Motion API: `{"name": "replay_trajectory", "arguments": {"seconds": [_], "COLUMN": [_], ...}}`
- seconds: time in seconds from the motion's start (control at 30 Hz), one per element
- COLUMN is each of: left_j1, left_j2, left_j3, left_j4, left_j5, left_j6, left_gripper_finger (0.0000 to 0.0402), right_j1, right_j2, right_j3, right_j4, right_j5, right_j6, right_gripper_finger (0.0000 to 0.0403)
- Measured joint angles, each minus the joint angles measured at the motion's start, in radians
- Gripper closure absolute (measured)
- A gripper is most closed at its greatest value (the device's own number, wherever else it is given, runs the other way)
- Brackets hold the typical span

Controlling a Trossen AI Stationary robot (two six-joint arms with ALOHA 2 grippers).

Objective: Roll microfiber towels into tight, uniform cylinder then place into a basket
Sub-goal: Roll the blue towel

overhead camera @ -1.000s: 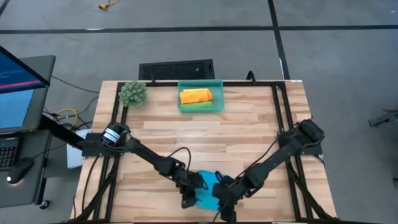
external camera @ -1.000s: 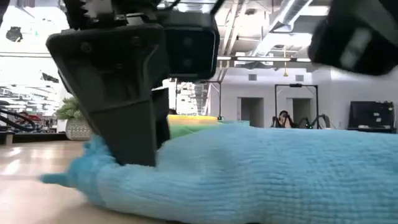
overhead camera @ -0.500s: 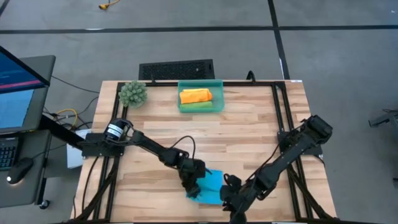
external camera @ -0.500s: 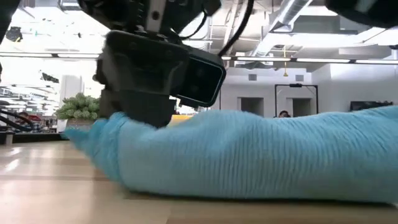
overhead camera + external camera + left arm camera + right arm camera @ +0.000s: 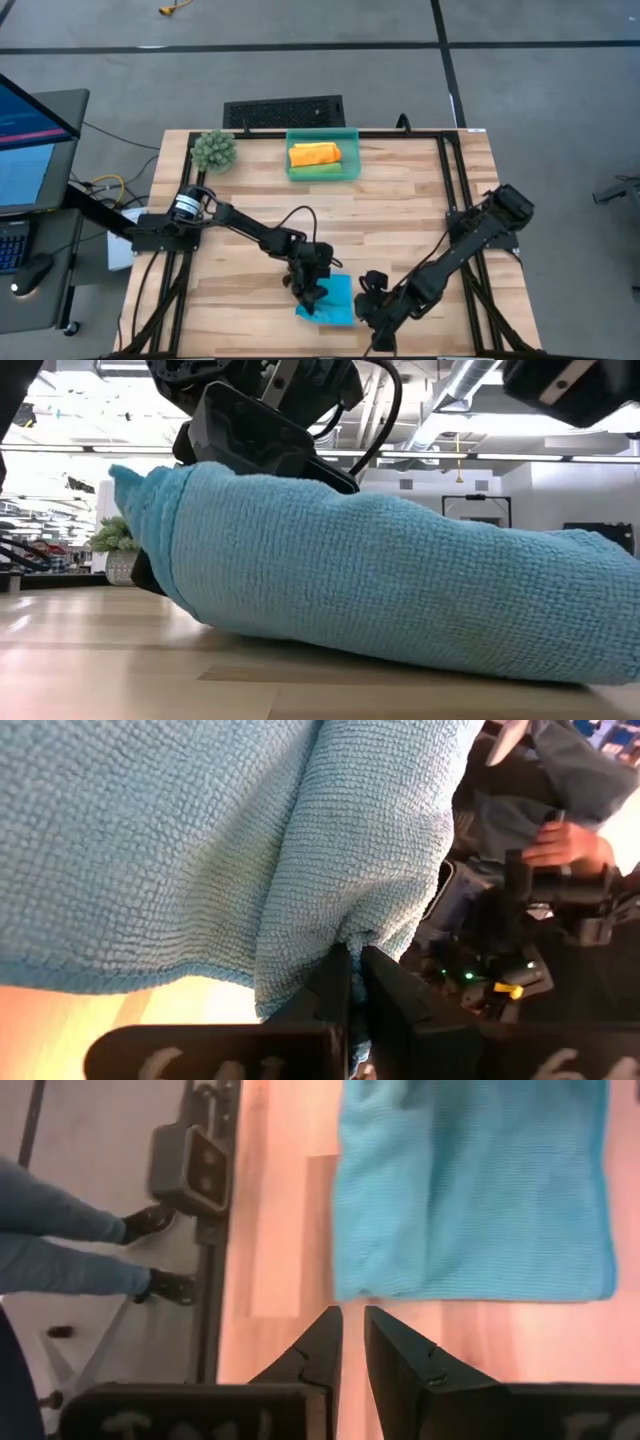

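Wooden boards make the table top (image 5: 400,220). At about 11 o'clock on it sits a spiky green plant ball (image 5: 213,150). Near 12 o'clock stands the green see-through basket (image 5: 322,133), with an orange towel roll (image 5: 314,154) and a green towel roll (image 5: 320,171) inside it.

Down at about 6 o'clock, near the front edge, lies the blue towel (image 5: 334,300). The left gripper (image 5: 311,292) is on the towel's left side, around 9 o'clock from its middle. In the left wrist view its two dark fingers (image 5: 330,995) are squeezed tight with a fold of the blue cloth (image 5: 200,850) pinched between them. In the low view that end of the towel (image 5: 380,590) is lifted off the wood and curls over, while the other end lies flat on the table.

The right gripper (image 5: 375,310) is at about 4 o'clock from the towel, just beside its edge. In the right wrist view its fingers (image 5: 390,1350) stand close to each other with only a thin gap. Nothing is between them. The towel's edge (image 5: 470,1190) lies in front of the tips, on the wood, and is not held by this gripper.

A person's legs (image 5: 70,1250) and shoes show on the floor past the table edge. In the left wrist view a person's hand (image 5: 565,845) shows far behind the cloth.
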Motion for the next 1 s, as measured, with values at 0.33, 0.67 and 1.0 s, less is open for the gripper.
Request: {"name": "replay_trajectory", "arguments": {"seconds": [0.33,0.67,1.0], "left_j1": [0.007,0.008,0.008], "left_j2": [-0.002,-0.002,-0.003], "left_j3": [0.002,0.002,0.002], "left_j4": [0.004,0.004,0.008], "left_j5": [0.015,0.015,0.020], "left_j6": [-0.066,-0.074,-0.062], "left_gripper_finger": [0.0397,0.0397,0.0397], "right_j1": [-0.069,-0.078,-0.050], "right_j2": [0.000,0.000,0.109], "right_j3": [0.000,0.000,-0.001], "right_j4": [0.012,0.099,0.227], "right_j5": [-0.079,-0.077,-0.077], "right_j6": [-0.155,-0.308,-0.321], "right_gripper_finger": [0.0313,0.0172,0.0149]}}
